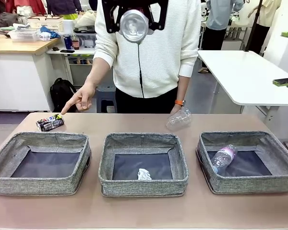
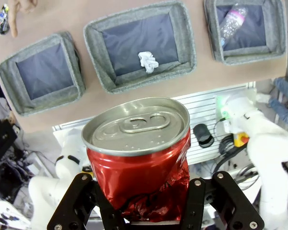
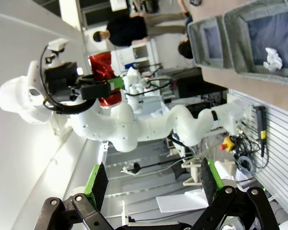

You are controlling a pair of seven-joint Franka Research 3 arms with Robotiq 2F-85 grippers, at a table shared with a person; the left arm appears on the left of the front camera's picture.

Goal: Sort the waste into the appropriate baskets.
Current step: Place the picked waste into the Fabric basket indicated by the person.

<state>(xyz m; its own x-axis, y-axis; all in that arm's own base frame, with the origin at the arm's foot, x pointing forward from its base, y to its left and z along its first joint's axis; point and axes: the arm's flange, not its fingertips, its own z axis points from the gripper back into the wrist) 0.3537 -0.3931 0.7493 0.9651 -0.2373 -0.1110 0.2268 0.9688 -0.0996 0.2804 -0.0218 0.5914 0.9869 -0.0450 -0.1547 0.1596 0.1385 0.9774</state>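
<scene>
My left gripper (image 2: 140,194) is shut on a dented red drink can (image 2: 137,158), held high above the table; from the right wrist view the same can (image 3: 104,76) hangs in that gripper (image 3: 98,88). My right gripper (image 3: 152,184) is open and holds nothing. Three grey baskets stand in a row: the left one (image 1: 19,184) has nothing in it, the middle one (image 1: 144,184) holds a crumpled paper ball (image 1: 144,174), the right one (image 1: 249,184) holds a small pink-labelled bottle (image 1: 223,157). A dark multicoloured can (image 1: 50,122) lies behind the left basket.
A person stands at the far side. One hand (image 1: 81,99) points a finger at the dark can. The other hand holds a clear crushed plastic bottle (image 1: 178,119) over the table's far edge, behind the gap between the middle and right baskets.
</scene>
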